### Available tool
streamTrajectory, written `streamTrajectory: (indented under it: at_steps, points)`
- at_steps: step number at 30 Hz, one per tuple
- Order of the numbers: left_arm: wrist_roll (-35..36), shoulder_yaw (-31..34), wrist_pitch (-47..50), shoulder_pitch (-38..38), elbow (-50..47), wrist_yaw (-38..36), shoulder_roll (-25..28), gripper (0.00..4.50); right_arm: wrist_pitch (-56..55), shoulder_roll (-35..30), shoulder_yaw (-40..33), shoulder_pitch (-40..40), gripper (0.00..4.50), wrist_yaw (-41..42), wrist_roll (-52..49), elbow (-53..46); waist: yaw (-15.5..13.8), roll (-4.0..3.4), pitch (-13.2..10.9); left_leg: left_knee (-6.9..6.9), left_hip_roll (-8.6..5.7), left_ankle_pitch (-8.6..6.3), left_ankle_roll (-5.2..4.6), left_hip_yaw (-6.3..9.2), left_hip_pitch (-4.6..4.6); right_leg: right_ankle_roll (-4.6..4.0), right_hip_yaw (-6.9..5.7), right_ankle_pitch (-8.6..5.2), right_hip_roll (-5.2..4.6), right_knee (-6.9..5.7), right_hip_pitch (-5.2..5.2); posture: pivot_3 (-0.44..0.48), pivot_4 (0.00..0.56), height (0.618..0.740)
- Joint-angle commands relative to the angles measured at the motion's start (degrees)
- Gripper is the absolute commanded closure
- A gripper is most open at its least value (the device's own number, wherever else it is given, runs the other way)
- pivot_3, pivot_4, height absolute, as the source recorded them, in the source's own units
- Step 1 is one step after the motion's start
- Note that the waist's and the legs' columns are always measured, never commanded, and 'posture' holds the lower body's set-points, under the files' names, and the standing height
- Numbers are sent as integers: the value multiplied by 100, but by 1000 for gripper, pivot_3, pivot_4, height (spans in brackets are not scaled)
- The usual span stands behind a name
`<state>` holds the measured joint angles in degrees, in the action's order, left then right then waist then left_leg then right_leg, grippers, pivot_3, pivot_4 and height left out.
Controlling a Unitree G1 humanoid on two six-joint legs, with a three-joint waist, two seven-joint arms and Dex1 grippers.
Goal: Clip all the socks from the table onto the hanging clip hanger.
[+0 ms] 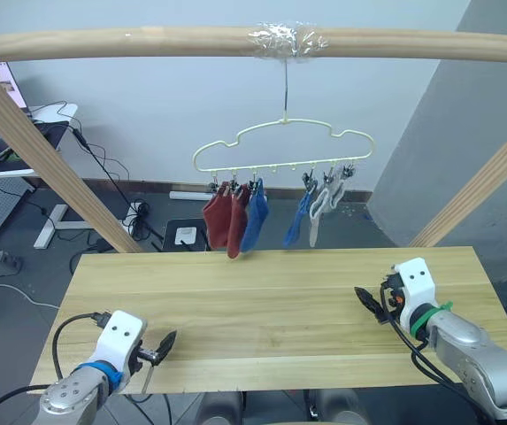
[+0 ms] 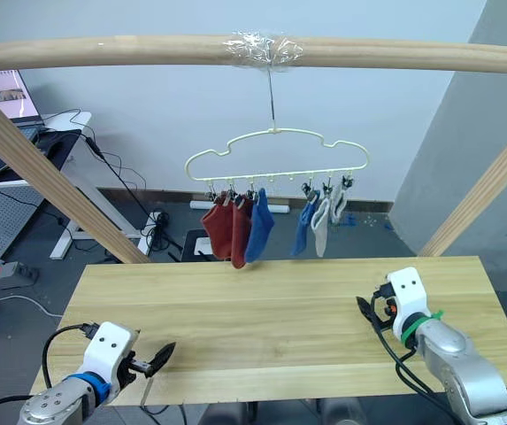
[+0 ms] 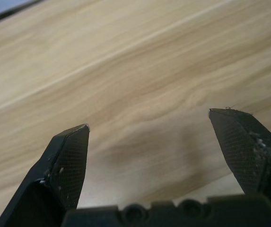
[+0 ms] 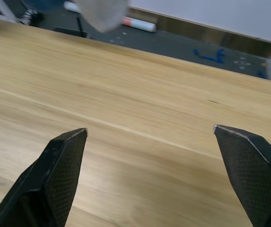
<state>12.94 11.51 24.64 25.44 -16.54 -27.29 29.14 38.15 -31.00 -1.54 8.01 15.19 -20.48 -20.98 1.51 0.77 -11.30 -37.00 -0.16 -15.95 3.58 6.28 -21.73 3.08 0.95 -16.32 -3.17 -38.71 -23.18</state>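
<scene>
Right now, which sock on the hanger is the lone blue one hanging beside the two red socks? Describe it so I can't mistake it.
Start at the wooden beam overhead and follow the hook down to the pale yellow clip hanger. At the robot's-left end of its clip row hang two rust red socks; the blue sock hangs directly beside them on their right. The other blue sock hangs further right, next to the grey ones.

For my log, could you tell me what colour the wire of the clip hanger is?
Pale yellow; the clip hanger shows best in the left eye view.
</scene>
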Motion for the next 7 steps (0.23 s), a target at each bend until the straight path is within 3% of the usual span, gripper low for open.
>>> streamTrajectory:
  at_steps: [1, 7]
  points:
    - [103, 117, -248, -169, 80, -110, -51, 29, -124, 71, -231, -14, 0, -104, 218, 31, 0, 0, 1, -1, 0, 0, 0, 0, 1, -1, 0, 0, 0, -1, 0, 3, 159, 740]
    - [147, -29, -16, -409, 142, -141, -103, 29, -124, 256, -334, -15, 0, -262, 492, 92, 8, 4, 17, 0, 1, 1, 1, -1, 1, -2, 1, 2, 1, -4, 0, 9, 153, 740]
